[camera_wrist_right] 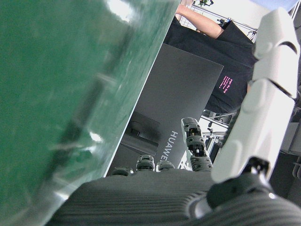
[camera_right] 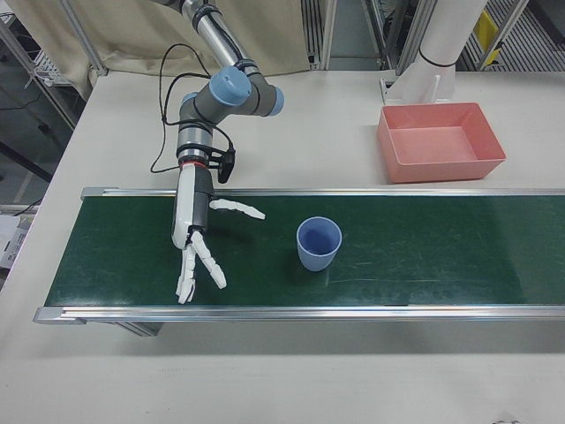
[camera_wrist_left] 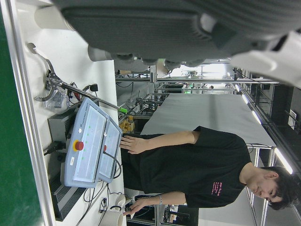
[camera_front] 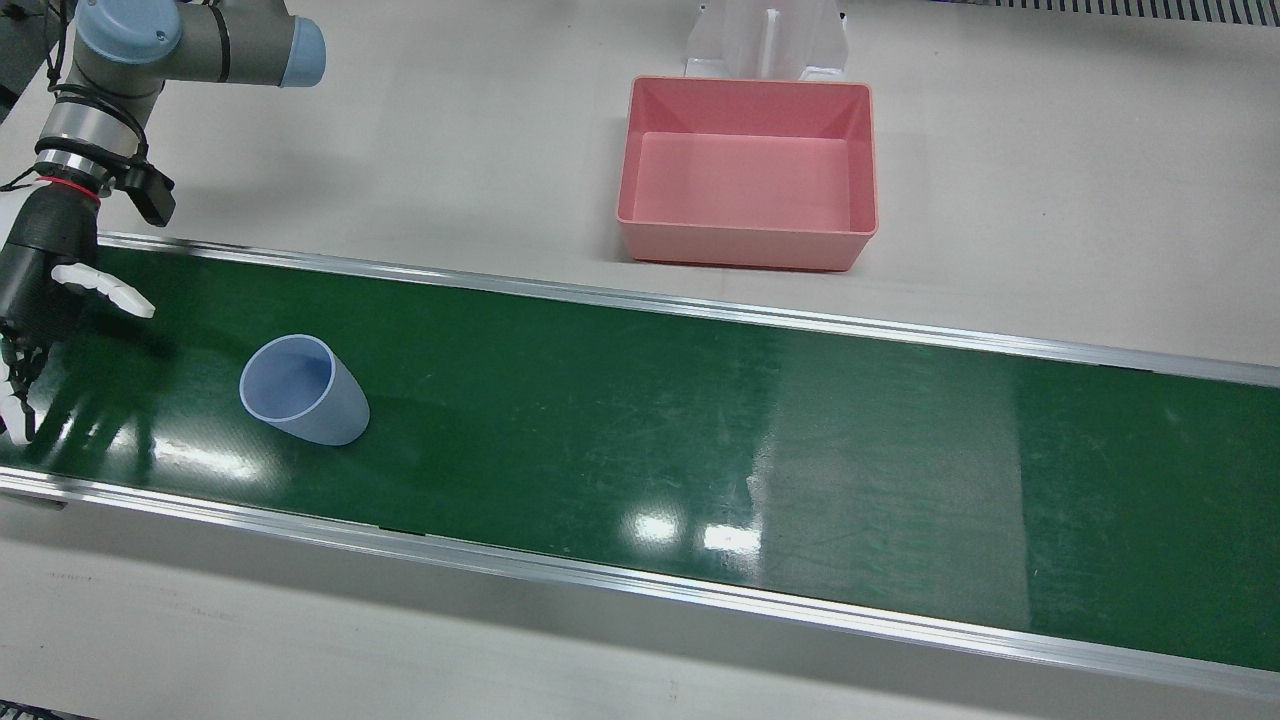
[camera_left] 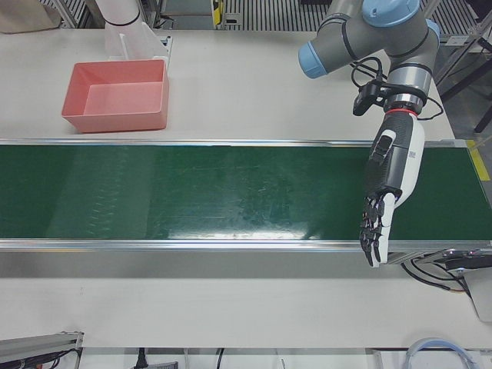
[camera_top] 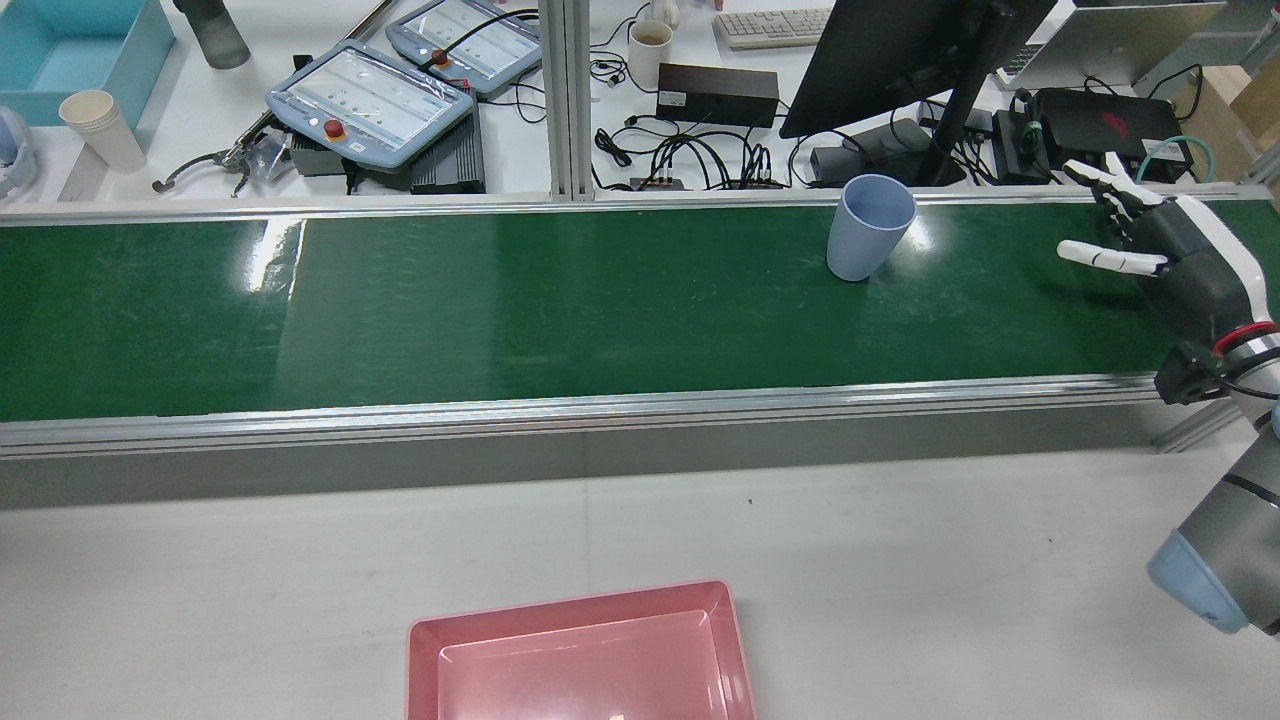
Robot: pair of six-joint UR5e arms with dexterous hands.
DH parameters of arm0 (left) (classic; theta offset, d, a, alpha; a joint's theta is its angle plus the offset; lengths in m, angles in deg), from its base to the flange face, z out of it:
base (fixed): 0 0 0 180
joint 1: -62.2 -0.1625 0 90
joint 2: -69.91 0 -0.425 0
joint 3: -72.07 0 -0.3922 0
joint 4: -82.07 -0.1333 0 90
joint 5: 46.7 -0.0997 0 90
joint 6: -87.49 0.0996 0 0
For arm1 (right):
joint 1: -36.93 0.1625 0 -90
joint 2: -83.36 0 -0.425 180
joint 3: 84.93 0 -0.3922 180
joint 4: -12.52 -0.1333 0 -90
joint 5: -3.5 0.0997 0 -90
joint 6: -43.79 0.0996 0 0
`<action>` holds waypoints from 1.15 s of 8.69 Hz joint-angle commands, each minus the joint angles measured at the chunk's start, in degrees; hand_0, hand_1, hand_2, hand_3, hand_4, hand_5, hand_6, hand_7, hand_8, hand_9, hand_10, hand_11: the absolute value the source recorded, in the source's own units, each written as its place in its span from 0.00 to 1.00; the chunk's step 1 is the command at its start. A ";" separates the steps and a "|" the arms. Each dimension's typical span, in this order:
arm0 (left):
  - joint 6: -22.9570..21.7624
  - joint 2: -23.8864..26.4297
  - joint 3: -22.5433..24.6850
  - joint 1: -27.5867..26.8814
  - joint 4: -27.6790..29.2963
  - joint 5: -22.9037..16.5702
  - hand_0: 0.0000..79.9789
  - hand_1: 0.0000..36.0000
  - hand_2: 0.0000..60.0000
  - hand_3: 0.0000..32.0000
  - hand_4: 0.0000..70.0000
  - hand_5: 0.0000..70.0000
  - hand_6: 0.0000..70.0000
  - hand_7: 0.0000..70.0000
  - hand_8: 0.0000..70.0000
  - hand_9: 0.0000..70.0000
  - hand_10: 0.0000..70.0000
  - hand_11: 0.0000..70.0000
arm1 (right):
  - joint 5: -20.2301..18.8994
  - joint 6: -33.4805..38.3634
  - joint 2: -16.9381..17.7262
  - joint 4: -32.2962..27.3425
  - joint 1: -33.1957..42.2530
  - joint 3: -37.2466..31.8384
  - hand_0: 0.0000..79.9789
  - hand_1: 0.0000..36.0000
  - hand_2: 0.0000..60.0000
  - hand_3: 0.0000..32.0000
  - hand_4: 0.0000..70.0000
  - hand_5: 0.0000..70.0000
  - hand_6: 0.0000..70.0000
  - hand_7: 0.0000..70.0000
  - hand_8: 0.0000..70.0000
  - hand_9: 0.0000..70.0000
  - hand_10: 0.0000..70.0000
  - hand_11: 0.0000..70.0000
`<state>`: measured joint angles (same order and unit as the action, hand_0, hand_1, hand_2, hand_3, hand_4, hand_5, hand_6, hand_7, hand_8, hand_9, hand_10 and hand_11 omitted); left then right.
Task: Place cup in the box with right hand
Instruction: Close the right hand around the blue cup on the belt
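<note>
One pale blue plastic cup (camera_front: 303, 390) stands upright on the green conveyor belt (camera_front: 700, 420), lower left of the front view. Well apart from it at the far left edge, the right hand (camera_front: 40, 300) hovers with fingers spread, holding nothing. Upper centre, the pink rectangular plastic box (camera_front: 748, 170) sits on the white table (camera_front: 1050, 150). Over the belt's other end, the left hand (camera_left: 388, 188) hangs with fingers extended.

Bright, even overhead light. White glare patches on the glossy belt (camera_front: 700, 420), strongest near its front edge in the front view. Soft short shadows under the cup (camera_front: 303, 389). Fixed views sharp; right hand view blurred up close on the belt.
</note>
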<state>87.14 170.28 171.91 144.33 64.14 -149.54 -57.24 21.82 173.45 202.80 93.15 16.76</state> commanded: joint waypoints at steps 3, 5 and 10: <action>0.00 0.00 0.00 -0.04 0.00 0.00 0.00 0.00 0.00 0.00 0.00 0.00 0.00 0.00 0.00 0.00 0.00 0.00 | 0.01 -0.18 -0.18 0.09 -1.54 0.00 0.59 0.48 0.22 0.00 0.00 0.08 0.01 0.00 0.06 0.06 0.00 0.00; 0.00 0.00 0.00 -0.04 0.00 0.00 0.00 0.00 0.00 0.00 0.00 0.00 0.00 0.00 0.00 0.00 0.00 0.00 | 0.01 -0.18 -0.44 0.09 -1.63 0.00 0.58 0.48 0.22 0.00 0.00 0.08 0.01 0.00 0.06 0.06 0.00 0.00; 0.00 0.00 0.00 -0.04 0.00 0.00 0.00 0.00 0.00 0.00 0.00 0.00 0.00 0.00 0.00 0.00 0.00 0.00 | 2.20 -0.18 -0.53 0.79 -1.81 0.18 0.52 1.00 1.00 0.00 0.37 0.24 0.47 1.00 0.89 1.00 0.66 0.94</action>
<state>87.14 170.27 171.92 144.35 64.14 -149.53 -56.32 21.69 172.96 202.95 91.48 16.90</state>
